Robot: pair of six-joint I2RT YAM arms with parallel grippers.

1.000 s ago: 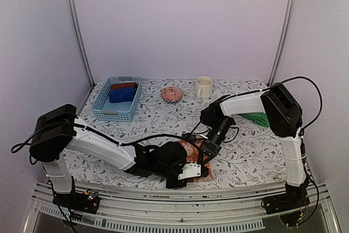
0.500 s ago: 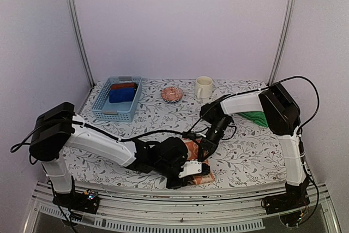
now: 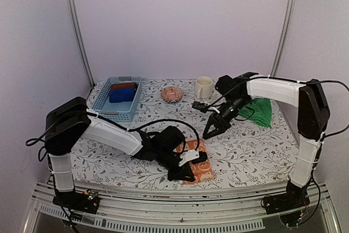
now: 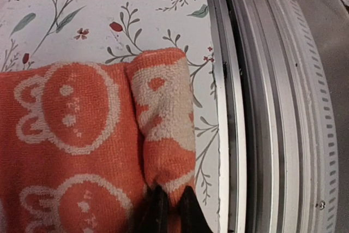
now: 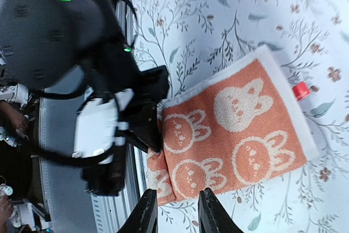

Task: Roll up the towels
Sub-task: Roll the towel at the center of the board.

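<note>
The table (image 3: 251,151) has a flowered cover. At far left stands a blue basket (image 3: 114,114) with cloth rolls (image 3: 122,94) inside. The green towel (image 3: 262,112) lies crumpled at far right. The orange towel (image 3: 200,170) lies flat in the middle, near the front edge, with its near border folded over. A mug (image 3: 203,87) and a bowl (image 3: 172,94) stand at the far side. The left gripper (image 4: 166,208) is clenched on the folded border. The right gripper (image 5: 175,208) hangs above the table, just beyond the orange towel, jaws apart and holding nothing.
</note>
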